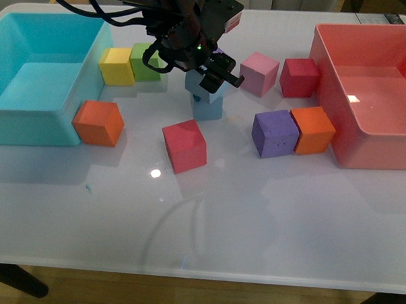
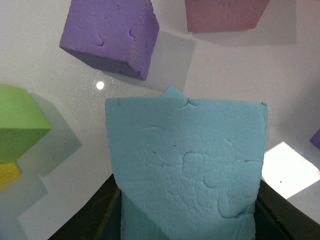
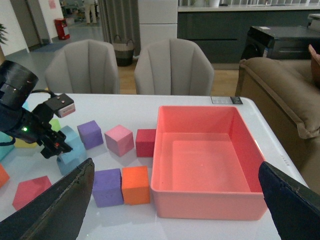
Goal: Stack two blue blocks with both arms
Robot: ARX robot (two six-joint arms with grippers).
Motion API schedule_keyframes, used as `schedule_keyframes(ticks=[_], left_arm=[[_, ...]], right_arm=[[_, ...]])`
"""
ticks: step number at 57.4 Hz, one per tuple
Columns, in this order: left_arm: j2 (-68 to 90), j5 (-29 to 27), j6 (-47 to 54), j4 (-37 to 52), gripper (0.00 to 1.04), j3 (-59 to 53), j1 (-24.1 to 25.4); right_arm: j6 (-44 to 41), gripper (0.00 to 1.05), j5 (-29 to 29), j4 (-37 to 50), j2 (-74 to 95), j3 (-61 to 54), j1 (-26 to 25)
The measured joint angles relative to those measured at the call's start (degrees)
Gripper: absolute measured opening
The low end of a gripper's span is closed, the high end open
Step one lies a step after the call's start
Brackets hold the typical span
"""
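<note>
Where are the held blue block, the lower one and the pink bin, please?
held blue block [image 2: 185, 165]: left wrist view, broad face.
lower blue block [image 1: 208, 110]: front view, front face.
pink bin [image 1: 378, 156]: front view, near wall.

Sky-blue blocks [image 1: 208, 110] — turquoise bin [image 1: 26, 126]

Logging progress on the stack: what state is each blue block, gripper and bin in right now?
upper blue block: gripped, over the lower one, turned askew.
lower blue block: flat on the table, not gripped.
left gripper: shut on the upper blue block.
right gripper: open, holding nothing, high above the table.
turquoise bin: empty where visible.
pink bin: empty.
</note>
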Motion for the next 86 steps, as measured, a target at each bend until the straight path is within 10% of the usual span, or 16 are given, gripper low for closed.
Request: schedule_keyframes(ticks=[8,26,74,79,86], left_arm=[[0.11,-0.15,0.02,-0.20,0.52,0.52,-0.07],[0.13,0.79,0.46,-0.33,0.98,-0.33,-0.55],[-41.18,-0.04,-6.27,19.02,0.96,-47.58,7.72],[-49.24,-10.84,-12.13,41.18,0.83,-61.26,9.44],[-68.37,-9.66,-17.14,67.71,0.56,-85.59,16.31]], right_arm=[[0.02,0.96,0.00,0.00,0.00,0.00,0.00],[0.02,0.96,0.00,0.00,0.00,0.00,0.00],[0.00,0.96,0.00,0.00,0.00,0.00,0.00],[0.00,0.96,-0.11,0.00,0.00,0.00,0.00],[0.02,0.96,0.11,-0.02,0.00,0.00,0.00]])
